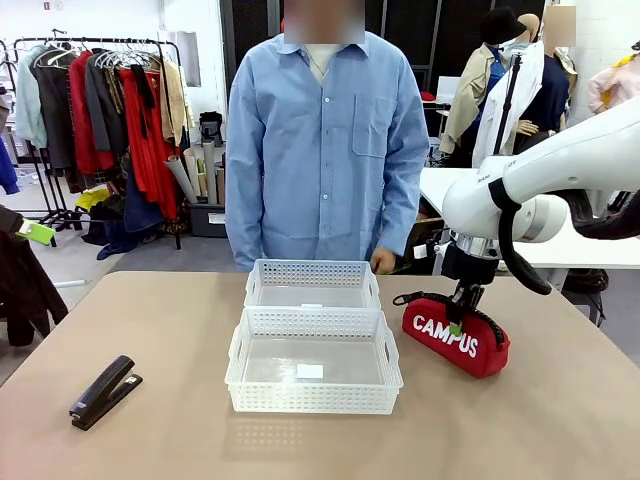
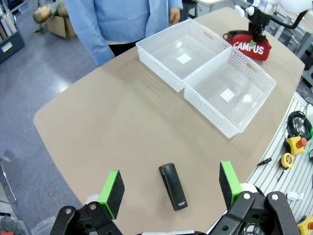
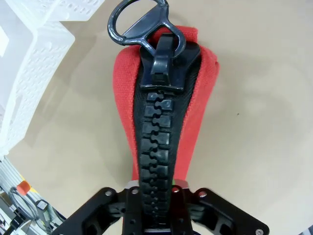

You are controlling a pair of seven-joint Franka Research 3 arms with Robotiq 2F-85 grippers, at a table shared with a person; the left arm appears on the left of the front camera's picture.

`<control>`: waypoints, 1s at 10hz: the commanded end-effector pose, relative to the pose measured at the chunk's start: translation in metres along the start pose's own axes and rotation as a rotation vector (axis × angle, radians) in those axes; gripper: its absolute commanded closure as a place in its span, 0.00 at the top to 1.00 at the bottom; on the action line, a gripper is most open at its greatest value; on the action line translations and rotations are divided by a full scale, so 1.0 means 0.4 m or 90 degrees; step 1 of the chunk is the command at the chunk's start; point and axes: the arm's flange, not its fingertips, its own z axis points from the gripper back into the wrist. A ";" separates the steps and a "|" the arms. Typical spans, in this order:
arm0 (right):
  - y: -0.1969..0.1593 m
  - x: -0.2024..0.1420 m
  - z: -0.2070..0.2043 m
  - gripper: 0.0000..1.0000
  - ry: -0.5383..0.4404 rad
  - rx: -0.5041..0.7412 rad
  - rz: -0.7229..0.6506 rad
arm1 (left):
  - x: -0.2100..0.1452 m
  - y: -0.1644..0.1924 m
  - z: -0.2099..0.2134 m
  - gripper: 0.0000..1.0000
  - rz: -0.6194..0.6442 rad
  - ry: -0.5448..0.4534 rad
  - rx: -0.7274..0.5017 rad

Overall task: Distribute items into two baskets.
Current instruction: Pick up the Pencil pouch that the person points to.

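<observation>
My right pincer (image 1: 460, 318) clenched on red pouch (image 1: 440, 332) zip ridge, right of near basket (image 1: 313, 398); left pincer (image 2: 170, 185) released, raised and facing stapler (image 2: 174, 190) left of basket. Bite looks shallow, hard to judge: soft fabric may slip on lift.

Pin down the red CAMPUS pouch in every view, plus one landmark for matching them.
Front view: the red soft CAMPUS zip pouch lies right of centre, beside the white lattice plastic baskets.
Left wrist view: the pouch sits top right, beyond the baskets.
Right wrist view: the pouch runs up the centre, clamped in the right pincer.
Shared landmark: the baskets' lattice walls.
</observation>
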 end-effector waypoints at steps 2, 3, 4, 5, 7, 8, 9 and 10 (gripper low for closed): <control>-0.007 0.007 0.018 0.00 0.008 -0.005 0.005 | 0.000 0.001 0.000 1.00 -0.004 -0.009 -0.008; -0.007 0.007 0.015 0.00 0.010 -0.005 0.006 | 0.000 0.001 0.000 1.00 -0.004 -0.009 -0.008; -0.007 0.007 0.014 0.00 0.011 -0.004 0.006 | 0.000 0.001 0.000 1.00 -0.004 -0.009 -0.008; -0.006 0.007 0.013 0.00 0.011 -0.004 0.007 | 0.000 0.001 0.000 1.00 -0.004 -0.009 -0.008; -0.006 0.007 0.009 0.00 0.011 -0.002 0.009 | 0.000 0.001 0.000 1.00 -0.004 -0.009 -0.008; -0.007 0.005 0.010 0.00 0.011 0.005 0.012 | 0.000 0.001 0.000 1.00 -0.004 -0.009 -0.008; -0.001 -0.006 0.032 0.00 0.008 0.012 0.023 | 0.000 0.001 0.000 1.00 -0.004 -0.009 -0.008; 0.007 -0.023 0.075 0.00 0.000 -0.001 0.018 | 0.000 0.001 0.000 1.00 -0.004 -0.009 -0.008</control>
